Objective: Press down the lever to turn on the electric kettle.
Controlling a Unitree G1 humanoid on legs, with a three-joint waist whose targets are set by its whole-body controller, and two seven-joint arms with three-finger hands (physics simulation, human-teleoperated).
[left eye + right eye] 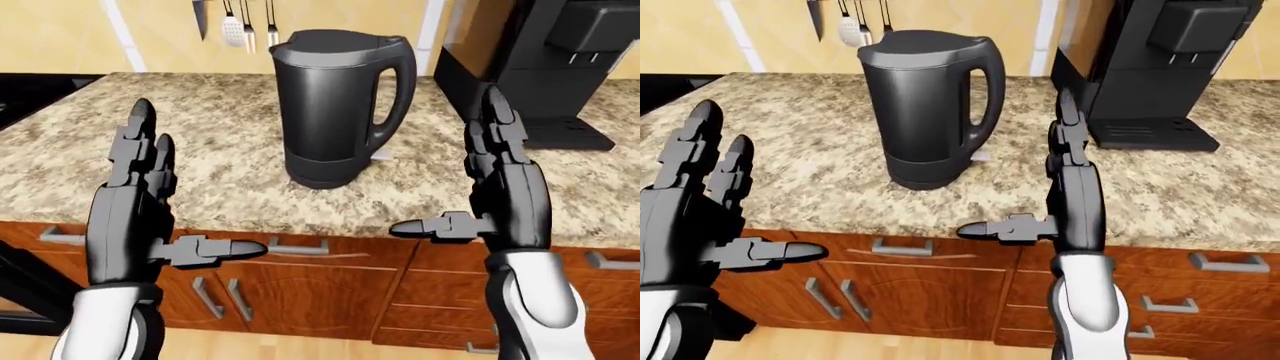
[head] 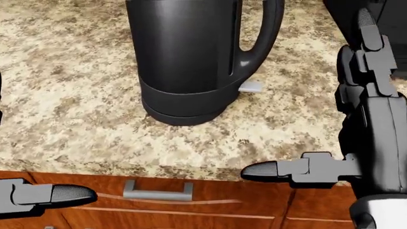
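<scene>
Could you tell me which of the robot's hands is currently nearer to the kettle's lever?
Right. The right hand is raised open just right of the lever at the foot of the kettle handle; the left hand, also open, is well left of the kettle.

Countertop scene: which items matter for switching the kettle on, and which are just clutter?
Job items:
electric kettle, standing on the counter
grey lever at the base under its handle
left hand and right hand, both open, touching nothing

Bystanders:
coffee machine
hanging utensils
drawer handles
</scene>
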